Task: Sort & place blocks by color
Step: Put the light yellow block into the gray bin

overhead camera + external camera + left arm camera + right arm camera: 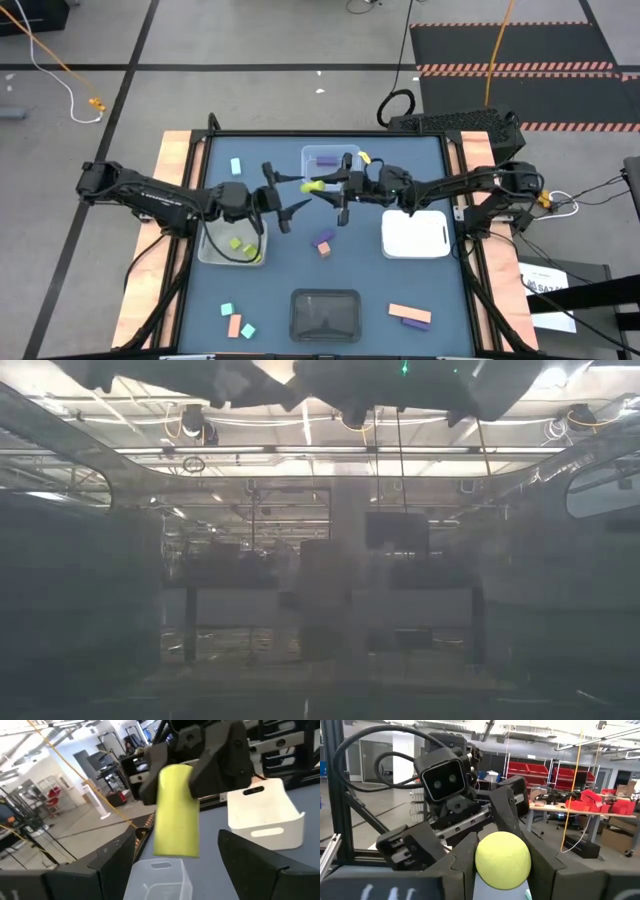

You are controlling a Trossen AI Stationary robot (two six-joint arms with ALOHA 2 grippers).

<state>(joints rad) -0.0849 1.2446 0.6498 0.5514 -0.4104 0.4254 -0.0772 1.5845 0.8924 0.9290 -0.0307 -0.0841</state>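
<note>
A yellow-green bar (315,186) hangs in the air just in front of the clear tray (331,172), which holds one purple block (326,160). My right gripper (333,190) reaches in from the table's right and is shut on the bar. My left gripper (300,195) comes from the left and is open. Its fingers (112,865) stand on either side of the bar's free end (175,845) without touching it. The translucent tray (212,252) under the left arm holds yellow-green blocks (240,245). My right gripper pinches the yellow-green bar between its two fingers (460,865); the bar's far end (176,772) sits in the dark jaws in the left wrist view. The fingers come level from the table's right and lie along the bar. The bar is lifted clear, pointing toward the left gripper.
A white tray (440,245) sits at the right and a black tray (296,318) near the front edge. Loose blocks lie on the blue table: cyan (236,166), purple and orange (323,240), a cyan and orange group (236,322), and orange and purple bars (410,316).
</note>
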